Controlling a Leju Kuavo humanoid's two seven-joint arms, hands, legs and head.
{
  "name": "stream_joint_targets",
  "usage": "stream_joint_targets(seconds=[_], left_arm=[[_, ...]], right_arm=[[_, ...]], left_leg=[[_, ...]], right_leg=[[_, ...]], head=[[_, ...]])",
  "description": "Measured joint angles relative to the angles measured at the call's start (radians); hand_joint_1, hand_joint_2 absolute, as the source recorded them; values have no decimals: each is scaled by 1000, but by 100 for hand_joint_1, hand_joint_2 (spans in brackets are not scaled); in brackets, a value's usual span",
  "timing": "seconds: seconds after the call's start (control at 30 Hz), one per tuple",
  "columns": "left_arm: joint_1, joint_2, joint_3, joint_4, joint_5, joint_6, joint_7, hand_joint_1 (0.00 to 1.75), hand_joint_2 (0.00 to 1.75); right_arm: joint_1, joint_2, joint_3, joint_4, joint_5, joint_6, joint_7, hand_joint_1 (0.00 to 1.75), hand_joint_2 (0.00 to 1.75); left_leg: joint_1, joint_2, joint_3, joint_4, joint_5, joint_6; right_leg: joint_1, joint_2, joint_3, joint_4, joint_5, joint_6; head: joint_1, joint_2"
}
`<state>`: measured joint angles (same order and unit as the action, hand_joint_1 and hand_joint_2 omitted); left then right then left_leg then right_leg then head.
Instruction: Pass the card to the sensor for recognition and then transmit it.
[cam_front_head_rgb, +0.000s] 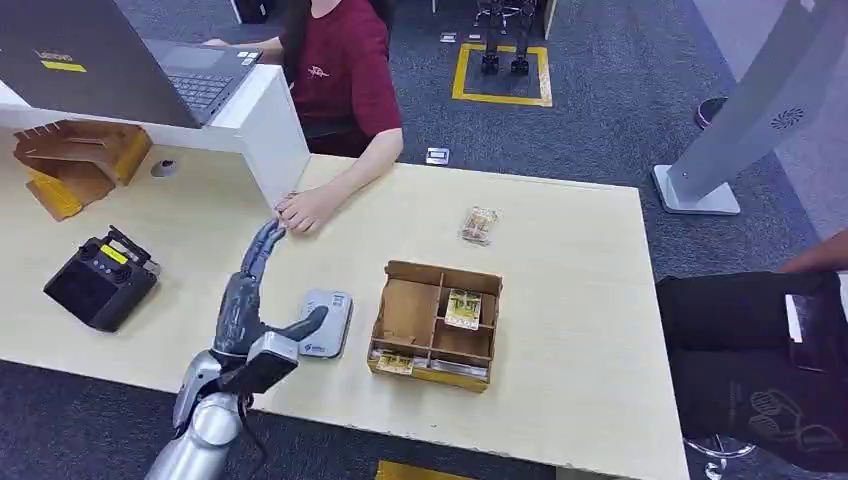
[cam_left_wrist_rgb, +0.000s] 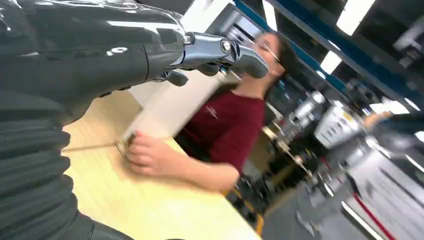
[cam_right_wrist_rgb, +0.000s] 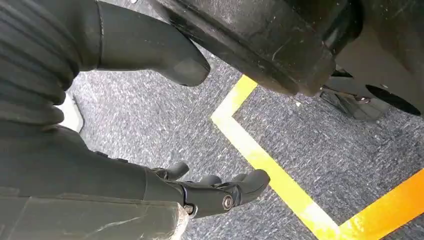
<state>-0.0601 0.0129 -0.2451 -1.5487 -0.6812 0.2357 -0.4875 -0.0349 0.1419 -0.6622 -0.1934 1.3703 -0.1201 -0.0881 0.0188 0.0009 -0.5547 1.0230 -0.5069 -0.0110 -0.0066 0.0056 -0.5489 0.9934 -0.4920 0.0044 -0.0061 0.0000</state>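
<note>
Card (cam_front_head_rgb: 287, 197) lies under a person's hand (cam_front_head_rgb: 305, 210), beyond the left robot hand (cam_front_head_rgb: 250, 295).

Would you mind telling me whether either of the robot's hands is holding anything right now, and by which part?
Nothing is held. The left hand reaches with straight fingers toward the person's hand; the right hand hangs open above the floor.

The left arm (cam_front_head_rgb: 200, 420) was polished silver metal, ending in a grey-blue left hand (cam_front_head_rgb: 250, 300) with a thick grey thumb and darker fingers. The right hand (cam_right_wrist_rgb: 200, 187) was matt dark grey, behind a ribbed black cover.
</note>
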Motion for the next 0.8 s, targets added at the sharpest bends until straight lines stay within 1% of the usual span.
stream_joint_targets(seconds=[0.1,0.13,0.23,0.33,0.5,0.67,0.73,0.77,0.8], left_arm=[[54,26,-76,-27,-38,7,-20,0,175],[71,34,-100,-35,-65,23,-26,0,175],[112,43,-156,-42,-168,103,-23,0,175],[142,46,-206,-42,-247,179,-3,0,175],[163,45,-254,-40,-319,277,18,0,175],[171,45,-286,-33,-356,317,38,0,175],[174,42,-291,-26,-431,374,67,0,175],[176,37,-291,-23,-505,411,94,0,175],[178,33,-291,-20,-562,433,113,0,175]], right_arm=[[1,0,-7,0,-1,-3,-2,0,175],[1,0,-11,0,-1,-3,-3,0,175],[1,1,-21,0,0,-2,-3,0,175],[1,1,-26,0,3,-2,-1,0,175],[1,3,-27,0,11,-2,5,0,175],[0,3,-27,0,18,-1,5,0,175],[0,3,-27,0,22,-1,4,0,175],[0,3,-27,0,26,-1,4,0,175],[0,3,-27,0,30,-1,4,0,175]], left_leg=[[0,0,0,0,0,0],[0,0,0,0,0,0],[0,0,0,0,0,0],[0,0,0,0,0,0],[0,0,0,0,0,0],[0,0,0,0,0,0],[0,0,0,0,0,0],[0,0,0,0,0,0],[0,0,0,0,0,0]], right_leg=[[0,0,0,0,0,0],[0,0,0,0,0,0],[0,0,0,0,0,0],[0,0,0,0,0,0],[0,0,0,0,0,0],[0,0,0,0,0,0],[0,-1,0,0,0,0],[0,-1,0,0,0,0],[0,-1,0,0,0,0]], head=[[0,0],[0,0],[0,0],[0,0],[0,0],[0,0],[0,0],[0,0],[0,0]])
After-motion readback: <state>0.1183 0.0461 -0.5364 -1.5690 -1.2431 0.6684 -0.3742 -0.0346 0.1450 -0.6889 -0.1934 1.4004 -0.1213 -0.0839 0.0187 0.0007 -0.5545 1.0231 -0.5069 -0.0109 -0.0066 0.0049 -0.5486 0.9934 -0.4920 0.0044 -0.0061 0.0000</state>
